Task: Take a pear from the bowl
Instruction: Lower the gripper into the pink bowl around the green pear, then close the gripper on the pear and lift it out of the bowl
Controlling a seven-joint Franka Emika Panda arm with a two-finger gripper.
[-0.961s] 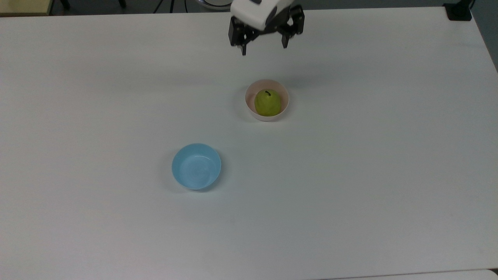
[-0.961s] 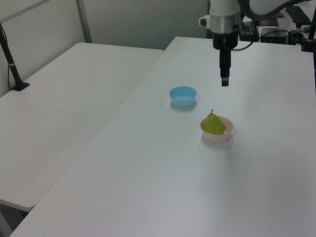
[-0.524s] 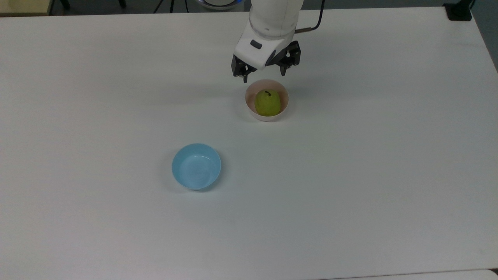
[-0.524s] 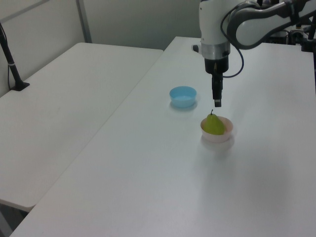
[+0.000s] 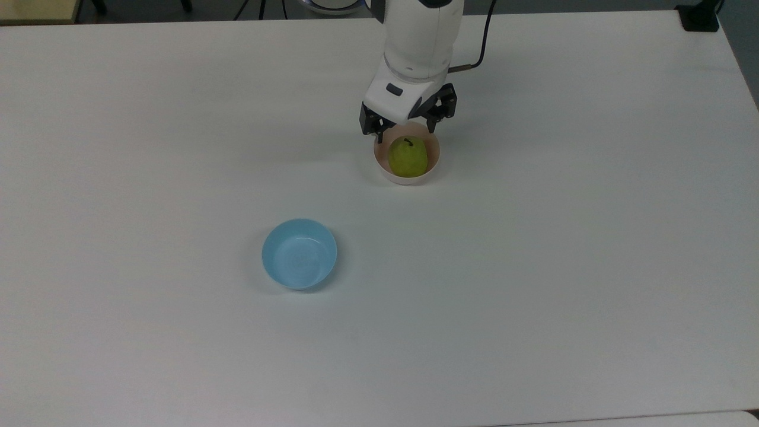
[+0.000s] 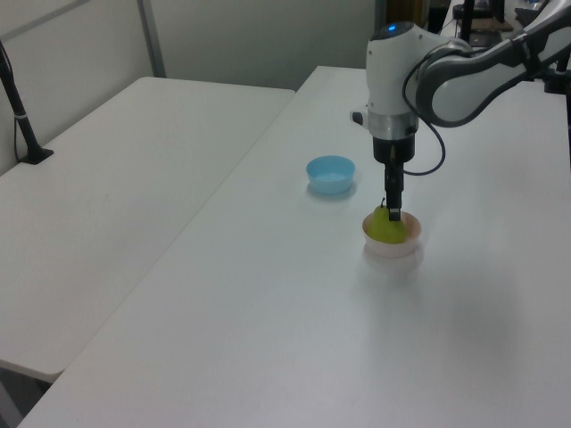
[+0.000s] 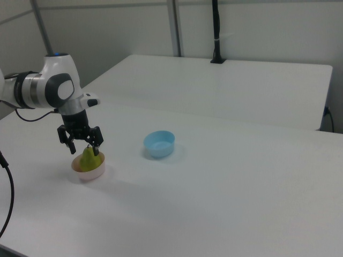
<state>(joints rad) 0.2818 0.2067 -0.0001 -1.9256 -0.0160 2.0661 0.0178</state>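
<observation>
The gripper (image 7: 85,151) is wide open, fingers straddling the pear's (image 5: 408,157) top, gripping nothing. The pear sits in the bowl (image 5: 436,155).

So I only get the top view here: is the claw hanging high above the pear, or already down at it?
Observer: It is low. In the right view the claw has a finger on either side of the top of the pear.
Visitor: Is it squeezing the fruit?
Observer: Not that I can see. The right view shows the fingers standing apart, open.
Visitor: Is the pear lifted?
Observer: No. The left view shows it sitting inside the pink bowl.
</observation>
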